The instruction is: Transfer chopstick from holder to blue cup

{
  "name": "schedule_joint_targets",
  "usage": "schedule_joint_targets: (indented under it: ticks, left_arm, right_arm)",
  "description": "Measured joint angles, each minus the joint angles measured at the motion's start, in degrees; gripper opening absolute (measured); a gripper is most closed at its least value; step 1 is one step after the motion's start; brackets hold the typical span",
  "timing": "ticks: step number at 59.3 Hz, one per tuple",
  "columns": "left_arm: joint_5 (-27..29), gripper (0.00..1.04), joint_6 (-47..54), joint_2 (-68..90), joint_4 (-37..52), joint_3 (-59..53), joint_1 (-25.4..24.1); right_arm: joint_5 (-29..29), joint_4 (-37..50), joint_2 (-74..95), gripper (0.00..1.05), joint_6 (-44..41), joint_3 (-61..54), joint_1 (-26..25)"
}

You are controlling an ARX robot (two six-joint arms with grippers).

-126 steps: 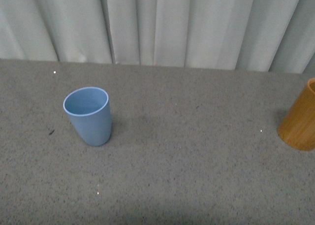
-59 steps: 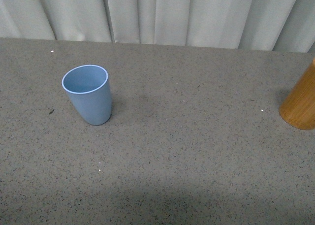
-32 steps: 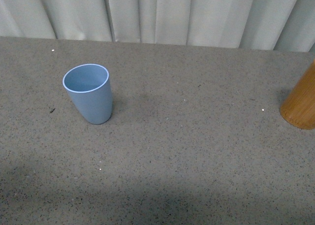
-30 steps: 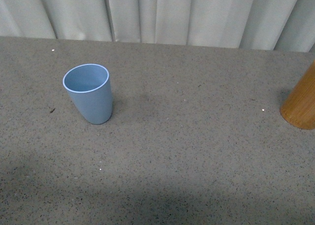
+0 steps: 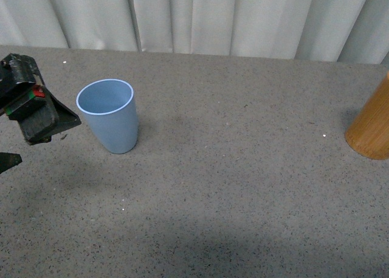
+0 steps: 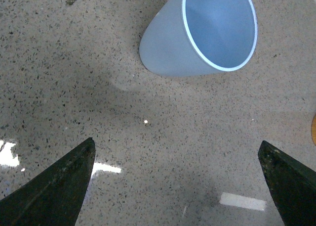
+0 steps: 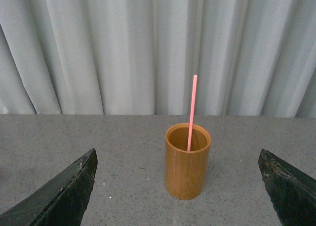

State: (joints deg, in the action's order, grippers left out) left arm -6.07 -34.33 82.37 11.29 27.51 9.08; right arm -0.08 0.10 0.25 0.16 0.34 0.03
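Note:
The blue cup (image 5: 112, 117) stands upright and empty on the grey table, left of centre. My left gripper (image 5: 42, 138) is open and empty just left of the cup, apart from it. In the left wrist view the cup (image 6: 197, 35) lies ahead of the wide-open left gripper (image 6: 177, 186). The holder (image 5: 371, 129) stands at the far right edge, cut off by the frame. In the right wrist view the holder (image 7: 187, 164) stands upright with one pink-red chopstick (image 7: 192, 107) in it, ahead of my open, empty right gripper (image 7: 177, 186). The right gripper is out of the front view.
A pale pleated curtain (image 5: 200, 16) hangs along the table's far edge. The speckled grey tabletop (image 5: 243, 180) stretches between the cup and the holder. A small dark speck (image 5: 64, 137) lies left of the cup.
My left gripper has come into the front view from the left, beside the blue cup. Two seconds ago the view shifted slightly. The cup and holder have stayed put.

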Motion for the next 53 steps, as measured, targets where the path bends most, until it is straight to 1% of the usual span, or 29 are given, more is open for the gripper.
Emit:
schedule_joint_targets:
  ticks: [11,28,40,53]
  left_arm:
    - [2.5,0.98,0.7,5.4,1.1,3.0,0.5]
    - [5.8,0.98,0.3,11.2,1.9,6.7,3.2]
    - [6.5,0.98,-0.7,12.3,0.9,9.3,4.5]
    - [7.7,0.98,-2.4,15.0,-0.5,12.2,4.4]
  right_arm:
    - [0.0,0.0,0.0,0.95,0.0,0.0,0.0]
    - [0.0,0.0,0.0,0.95,0.0,0.0,0.0]
    - [0.0,0.0,0.0,0.95,0.0,0.0,0.0]
    - [0.0,0.0,0.0,0.95,0.0,0.0,0.0]
